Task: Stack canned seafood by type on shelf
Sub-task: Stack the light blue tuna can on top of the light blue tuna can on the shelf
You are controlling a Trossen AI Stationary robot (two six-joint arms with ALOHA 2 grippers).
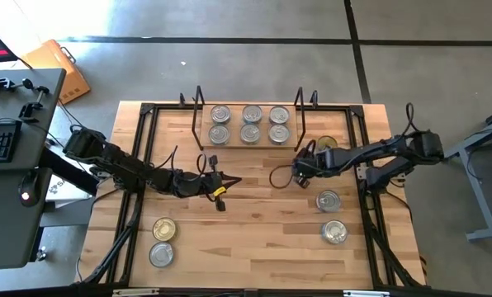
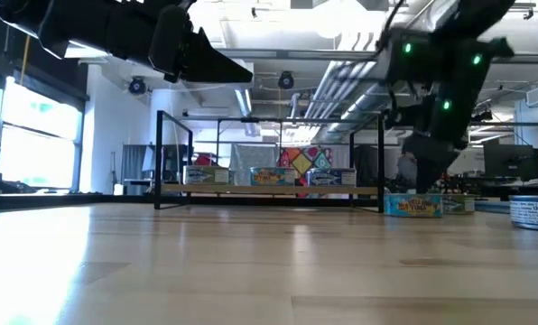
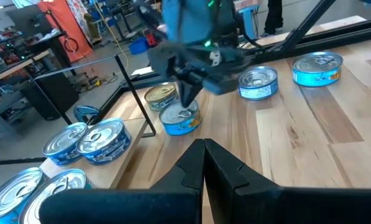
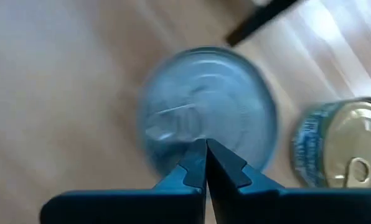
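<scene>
Right pincer (image 1: 300,175) clenched empty over a silver-topped round tin (image 3: 180,117).
Gold-topped tin (image 1: 326,143) just beside; light-wood wire-framed shelf (image 1: 248,145) near the counter's far edge; left pincer (image 1: 234,181) clenched.

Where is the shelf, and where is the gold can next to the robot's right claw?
shelf (image 1: 248,145): high view, front edge of its wooden board.
gold-topped can (image 1: 327,143): high view, visible bit of its lid.
right gripper (image 1: 298,169): high view, its shut fingertips.

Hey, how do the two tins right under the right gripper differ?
Right wrist view: the silver-topped tin sits directly beneath the shut right gripper; the gold-topped tin sits off to its side. Their lids differ in colour, silver against gold. Both are short, round and upright on the table.
</scene>
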